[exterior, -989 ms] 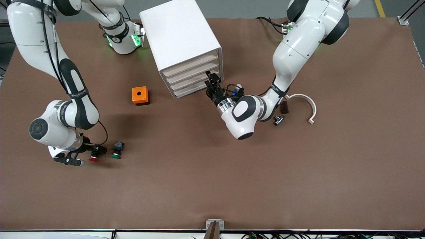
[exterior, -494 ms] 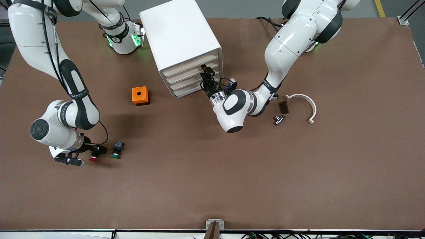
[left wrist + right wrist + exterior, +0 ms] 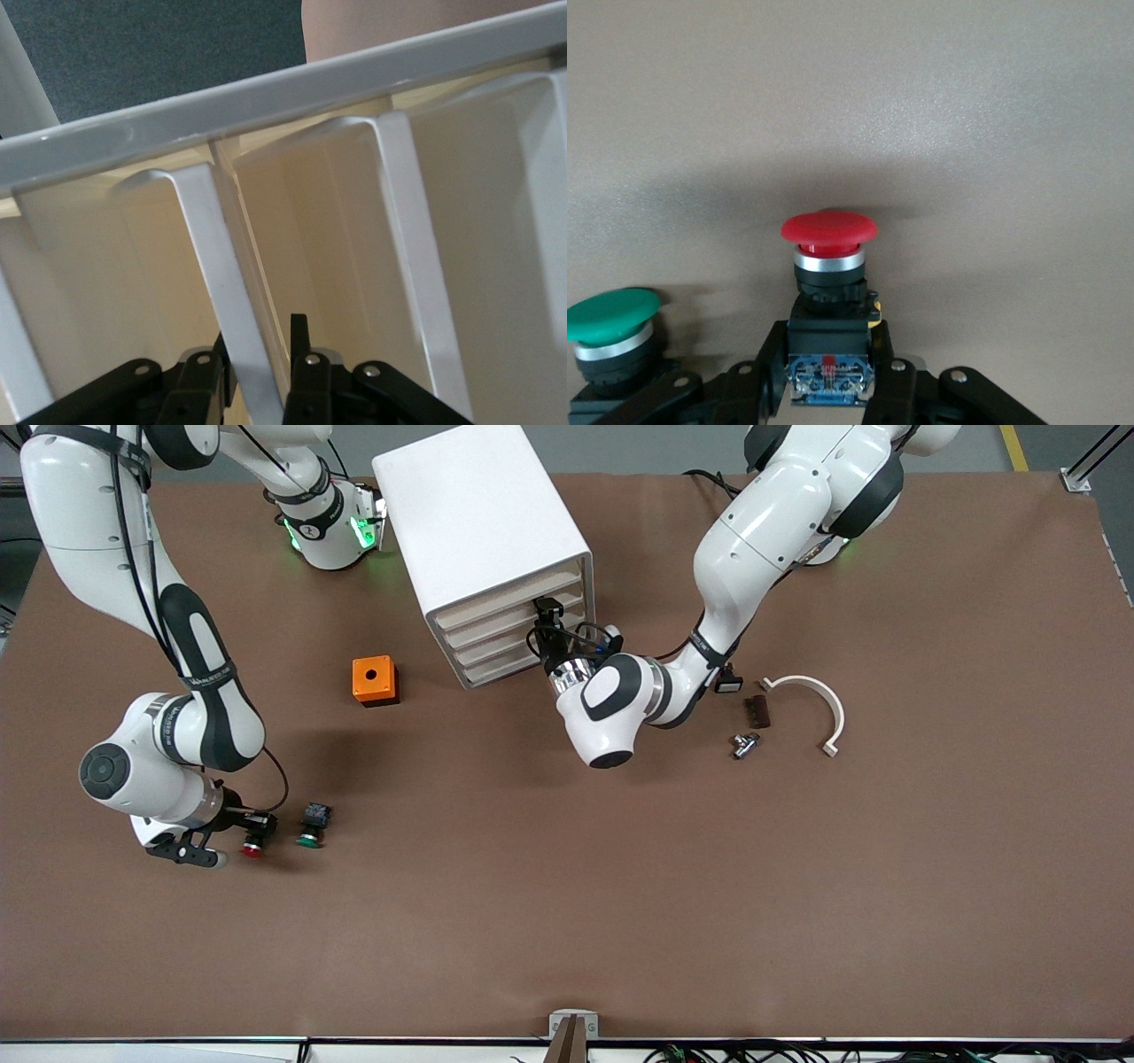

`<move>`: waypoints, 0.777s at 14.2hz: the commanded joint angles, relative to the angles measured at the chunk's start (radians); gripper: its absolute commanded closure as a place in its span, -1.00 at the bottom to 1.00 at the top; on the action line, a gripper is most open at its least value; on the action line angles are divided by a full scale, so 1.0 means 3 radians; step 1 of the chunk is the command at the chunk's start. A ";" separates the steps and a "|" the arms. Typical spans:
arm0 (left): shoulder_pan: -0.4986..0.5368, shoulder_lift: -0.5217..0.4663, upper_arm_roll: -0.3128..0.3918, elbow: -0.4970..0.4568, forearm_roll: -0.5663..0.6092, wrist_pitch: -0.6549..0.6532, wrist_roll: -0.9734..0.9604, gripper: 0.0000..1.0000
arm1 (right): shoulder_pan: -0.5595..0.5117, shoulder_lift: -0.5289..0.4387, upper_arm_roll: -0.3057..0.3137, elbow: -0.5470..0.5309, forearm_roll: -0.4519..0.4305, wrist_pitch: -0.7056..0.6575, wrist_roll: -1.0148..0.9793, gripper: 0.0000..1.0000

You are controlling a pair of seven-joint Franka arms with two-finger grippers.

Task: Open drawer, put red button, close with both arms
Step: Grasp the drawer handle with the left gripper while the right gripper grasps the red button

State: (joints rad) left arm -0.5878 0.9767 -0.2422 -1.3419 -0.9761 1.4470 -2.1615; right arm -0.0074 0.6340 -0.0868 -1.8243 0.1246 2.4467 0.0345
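The white cabinet (image 3: pixel 478 514) stands toward the robots' bases, with all four cream-fronted drawers shut. My left gripper (image 3: pixel 542 624) is at the front of an upper drawer (image 3: pixel 496 622). In the left wrist view the left gripper (image 3: pixel 259 341) is open, its fingers on either side of the drawer's white lip (image 3: pixel 217 266). My right gripper (image 3: pixel 255 831) is low over the table at the right arm's end, shut on the black-and-blue body of the red button (image 3: pixel 252 851). In the right wrist view the red button's cap (image 3: pixel 829 228) points away from the right gripper (image 3: pixel 830 345).
A green-capped button (image 3: pixel 309 838) lies beside the red one, also in the right wrist view (image 3: pixel 611 316). An orange box (image 3: pixel 374 680) sits beside the cabinet. A black white-faced piece (image 3: pixel 728 683), a brown piece (image 3: pixel 756 710), a metal part (image 3: pixel 742 745) and a white curved piece (image 3: pixel 827 693) lie by the left arm.
My left gripper has moved a little further in toward the cabinet's drawer fronts and now straddles a drawer lip. The right gripper and the red button have barely shifted.
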 commanded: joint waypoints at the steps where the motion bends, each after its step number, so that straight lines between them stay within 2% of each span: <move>1: -0.0020 0.0042 0.0015 0.0035 -0.0080 -0.0037 -0.0076 0.56 | 0.0025 -0.0093 -0.0002 0.0103 0.0009 -0.0295 0.0043 1.00; 7: 0.0082 0.0083 0.0025 0.0040 -0.0085 -0.0037 -0.0219 0.70 | 0.0234 -0.0762 0.0018 0.0170 0.0045 -0.1241 0.0875 1.00; 11: 0.0231 0.0093 0.0035 0.0050 -0.0085 -0.0037 -0.0230 0.74 | 0.0713 -0.1233 0.0019 0.0088 0.0055 -0.1599 0.1871 1.00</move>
State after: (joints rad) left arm -0.5389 0.9833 -0.2401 -1.3425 -0.9875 1.4396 -2.2247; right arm 0.1344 0.3428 -0.0748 -1.7463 0.1324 1.9961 0.4594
